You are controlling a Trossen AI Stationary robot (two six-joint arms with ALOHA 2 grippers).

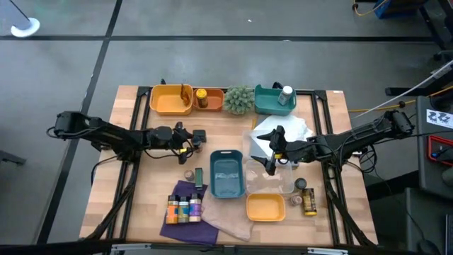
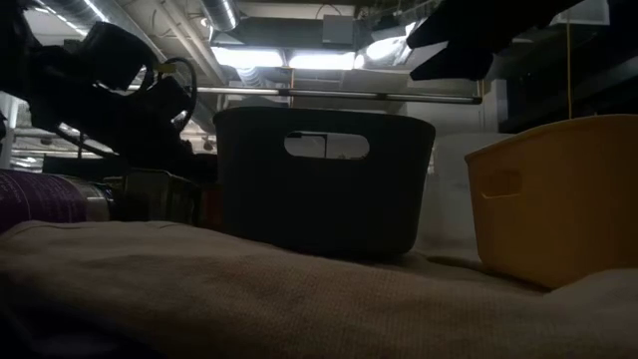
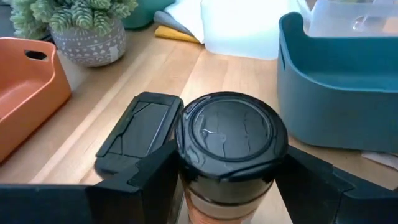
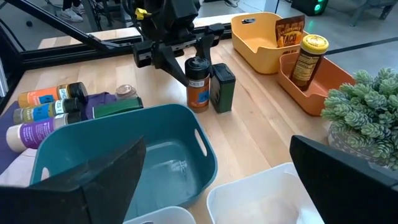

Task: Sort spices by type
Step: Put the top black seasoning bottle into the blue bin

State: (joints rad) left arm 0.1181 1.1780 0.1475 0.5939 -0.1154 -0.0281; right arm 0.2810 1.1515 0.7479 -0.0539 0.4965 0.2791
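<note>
Spice jars: three lie in a row on the purple cloth (image 1: pixel 185 221) at the wooden surface (image 1: pixel 134 205) near edge. Left claw (image 4: pixel 186 51) grips one black-lidded orange-labelled spice jar (image 4: pixel 198 84), upright beside a black rectangular tin (image 4: pixel 222 88). Right claw (image 1: pixel 272 154) hovers wide open between the teal plastic tray (image 1: pixel 226 173) and white tray, touching nothing. Bare wood lies between the teal tray and the orange tray (image 4: pixel 317 81).

A teal tray (image 1: pixel 227 174) sits mid-table between a purple cloth (image 1: pixel 185 225) and clear tubs, with a potted spiky plant (image 1: pixel 239 100) between orange (image 1: pixel 210 108) and teal trays behind.
</note>
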